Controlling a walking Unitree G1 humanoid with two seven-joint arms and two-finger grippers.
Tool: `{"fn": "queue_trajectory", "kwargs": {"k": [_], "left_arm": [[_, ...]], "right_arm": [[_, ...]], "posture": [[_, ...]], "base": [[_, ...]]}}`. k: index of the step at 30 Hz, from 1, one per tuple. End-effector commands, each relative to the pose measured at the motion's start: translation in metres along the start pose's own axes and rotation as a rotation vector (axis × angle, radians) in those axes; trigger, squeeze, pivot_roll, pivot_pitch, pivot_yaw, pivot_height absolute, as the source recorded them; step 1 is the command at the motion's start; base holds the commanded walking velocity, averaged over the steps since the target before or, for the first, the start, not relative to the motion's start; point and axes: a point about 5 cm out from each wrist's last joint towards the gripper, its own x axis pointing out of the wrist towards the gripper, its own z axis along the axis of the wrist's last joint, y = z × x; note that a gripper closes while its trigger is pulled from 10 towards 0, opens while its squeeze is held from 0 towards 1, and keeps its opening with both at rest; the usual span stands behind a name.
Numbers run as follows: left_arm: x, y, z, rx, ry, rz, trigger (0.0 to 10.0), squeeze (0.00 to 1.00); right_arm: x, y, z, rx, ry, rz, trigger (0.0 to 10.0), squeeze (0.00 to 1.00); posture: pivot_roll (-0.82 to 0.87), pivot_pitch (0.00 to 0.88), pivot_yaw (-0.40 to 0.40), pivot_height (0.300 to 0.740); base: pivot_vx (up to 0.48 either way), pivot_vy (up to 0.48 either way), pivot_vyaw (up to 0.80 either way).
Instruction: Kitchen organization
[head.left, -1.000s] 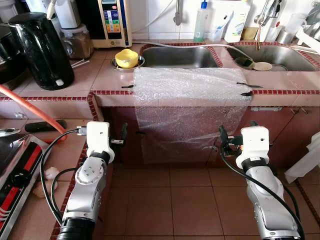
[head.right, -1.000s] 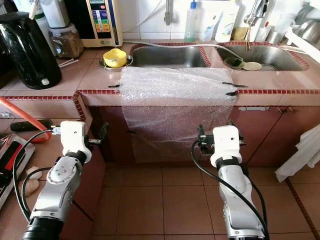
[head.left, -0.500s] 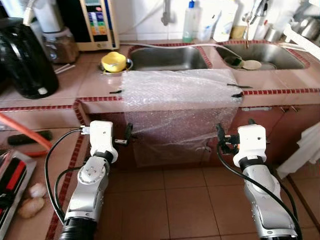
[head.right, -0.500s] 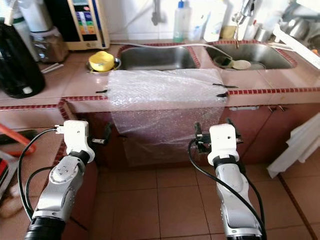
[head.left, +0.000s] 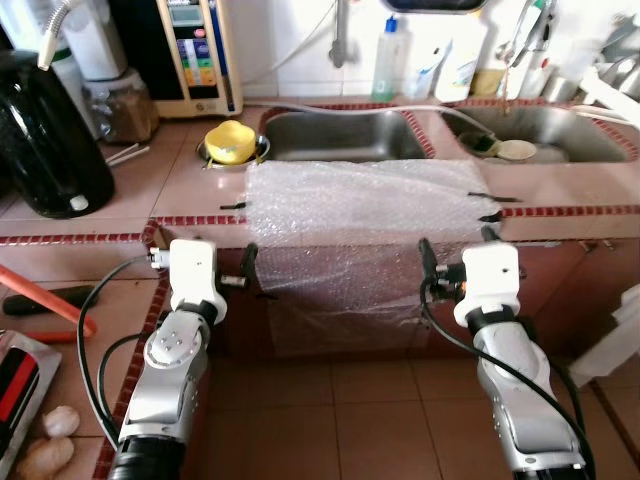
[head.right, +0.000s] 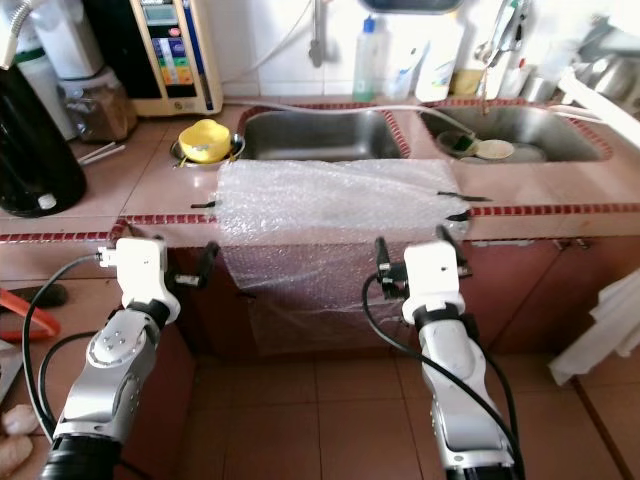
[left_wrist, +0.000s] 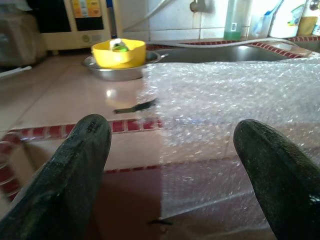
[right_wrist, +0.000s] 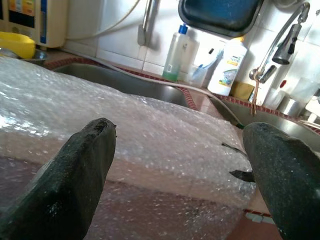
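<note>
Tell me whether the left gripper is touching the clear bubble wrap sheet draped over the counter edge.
Apart. In the left wrist view the left gripper has open jaws, with counter edge and dark cabinet front visible ahead of them before the clear bubble wrap sheet.

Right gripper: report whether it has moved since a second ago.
Yes. The right gripper has risen closer to the counter edge, in front of the bubble wrap.

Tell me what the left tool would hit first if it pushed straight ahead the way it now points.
Probably the bubble wrap draped over the counter edge: the open left tool faces its left border. Depth is unclear, so one finger might meet bare counter edge instead.
</note>
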Motion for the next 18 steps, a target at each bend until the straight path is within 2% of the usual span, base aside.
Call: {"fn": "queue_trajectory", "kwargs": {"k": [1, 5, 11, 18], "left_arm": [[0.0022, -0.0070, 0.0032, -0.007, -0.009, -0.021, 10.0, 0.00], [0.0028, -0.0063, 0.0041, -0.011, -0.015, 0.009, 10.0, 0.00], [0.0036, -0.0077, 0.0074, 0.005, -0.028, -0.002, 10.0, 0.00], [0.0052, -0.0084, 0.0080, -0.003, -0.029, -0.004, 10.0, 0.00]], "right_arm": [[-0.0003, -0.0062, 0.0028, -0.016, -0.010, -0.014, 10.0, 0.00], [-0.0005, -0.0059, 0.0027, -0.018, -0.009, -0.010, 10.0, 0.00], [0.0008, -0.0055, 0.0043, -0.024, -0.014, -0.003, 10.0, 0.00], [0.0021, -0.0068, 0.0055, -0.027, -0.020, -0.003, 10.0, 0.00]], "posture": [[0.00, 0.000, 0.026, 0.740], [0.00, 0.000, 0.021, 0.740], [0.00, 0.000, 0.016, 0.740], [0.00, 0.000, 0.015, 0.740]], "base": [[0.360, 0.000, 0.00], [0.000, 0.000, 0.00], [0.000, 0.000, 0.00], [0.000, -0.336, 0.00]]}}
